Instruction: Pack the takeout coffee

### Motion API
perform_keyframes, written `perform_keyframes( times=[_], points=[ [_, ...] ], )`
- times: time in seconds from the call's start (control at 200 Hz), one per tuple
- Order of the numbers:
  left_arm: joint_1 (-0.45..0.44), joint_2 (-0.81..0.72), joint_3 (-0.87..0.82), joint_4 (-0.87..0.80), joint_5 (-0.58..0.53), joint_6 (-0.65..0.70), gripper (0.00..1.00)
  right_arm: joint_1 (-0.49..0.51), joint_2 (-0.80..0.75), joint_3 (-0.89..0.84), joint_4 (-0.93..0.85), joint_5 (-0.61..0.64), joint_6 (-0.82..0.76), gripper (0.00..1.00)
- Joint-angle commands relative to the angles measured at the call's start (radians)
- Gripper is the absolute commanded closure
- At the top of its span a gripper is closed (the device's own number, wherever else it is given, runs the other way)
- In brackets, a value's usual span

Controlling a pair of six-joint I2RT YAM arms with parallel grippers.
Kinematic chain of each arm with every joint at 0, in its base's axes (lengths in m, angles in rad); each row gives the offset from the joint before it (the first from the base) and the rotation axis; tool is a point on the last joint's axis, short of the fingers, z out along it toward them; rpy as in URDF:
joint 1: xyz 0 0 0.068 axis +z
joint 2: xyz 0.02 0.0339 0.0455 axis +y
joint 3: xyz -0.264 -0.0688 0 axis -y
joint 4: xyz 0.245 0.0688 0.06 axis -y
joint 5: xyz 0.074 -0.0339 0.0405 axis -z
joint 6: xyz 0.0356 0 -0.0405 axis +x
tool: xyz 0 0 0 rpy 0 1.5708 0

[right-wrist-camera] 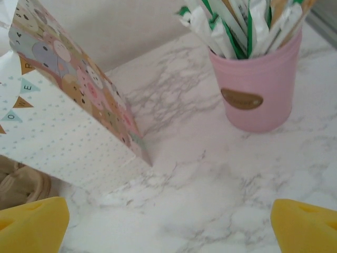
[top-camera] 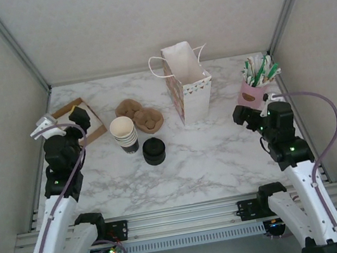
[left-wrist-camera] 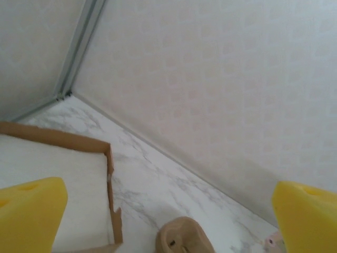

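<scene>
**A:** Start at the left. What is the left pincer (left-wrist-camera: 168, 219) doing?

**B:** It gapes wide, yellow pads (left-wrist-camera: 31, 213) at the two edges of the left wrist view, with nothing between them. It hangs above the near corner of a cardboard tray (left-wrist-camera: 109, 184) with a white layer inside, at the left edge of the marble surface (top-camera: 212, 158).

**A:** And the takeout coffee?

**B:** I cannot pick out one capped cup. A stack of nested cups (top-camera: 124, 135) stands left of centre, cream-white inside at the top, black-walled at the foot. A squat pile of black lids (top-camera: 154, 151) sits just beside it, nearer the arms. Behind both lie brown pulp carriers (top-camera: 140, 115).

**A:** Then the middle?

**B:** A patterned paper bag (top-camera: 188, 91) stands upright, mouth open, white cord handles spread at the top. It is apart from the cups and lids.

**A:** Further right?

**B:** A pink pot (right-wrist-camera: 258, 95) holds paper-wrapped sticks (right-wrist-camera: 237, 26), white and green, near the right wall.

**A:** The right pincer (right-wrist-camera: 168, 226)?

**B:** Spread fully too, holding nothing. It hovers on the near side of the pot, facing the bare marble between pot and bag, touching neither.
</scene>
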Motion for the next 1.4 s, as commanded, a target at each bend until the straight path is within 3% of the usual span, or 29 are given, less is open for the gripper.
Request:
perform_keyframes(
  times=[0.0,0.14,0.2,0.335,0.461,0.646,0.791,1.001,1.176,1.397],
  points=[
    [-0.004,-0.016,0.020,-0.192,0.046,-0.184,0.01,-0.003,0.000,0.007,-0.073,-0.027,0.100,0.01],
    [-0.005,0.012,0.046,-0.217,0.128,-0.234,0.01,-0.004,0.070,0.028,-0.044,-0.120,0.163,0.01],
    [-0.004,0.042,0.106,-0.306,0.138,-0.231,0.01,-0.004,0.100,0.024,-0.008,-0.188,0.186,0.01],
    [-0.007,0.138,0.251,-0.490,0.231,-0.127,0.00,-0.003,0.168,0.008,0.061,-0.335,0.210,0.01],
    [-0.016,0.203,0.325,-0.600,0.289,-0.064,0.02,0.023,0.198,-0.007,0.114,-0.396,0.199,0.01],
    [-0.075,0.298,0.429,-0.745,0.286,0.029,0.03,0.170,0.260,0.027,0.097,-0.336,0.135,0.01],
    [-0.182,0.383,0.509,-0.844,0.208,0.069,0.11,0.293,0.329,0.063,0.083,-0.267,0.094,0.02],
    [-0.244,0.492,0.567,-0.921,0.130,0.094,0.33,0.447,0.458,0.142,0.046,-0.144,0.039,0.08],
    [-0.250,0.545,0.592,-0.931,0.140,0.109,0.54,0.506,0.534,0.176,0.043,-0.105,0.029,0.14],
    [-0.251,0.576,0.589,-0.927,0.138,0.119,0.66,0.541,0.578,0.191,0.043,-0.085,0.026,0.16]
  ],
)
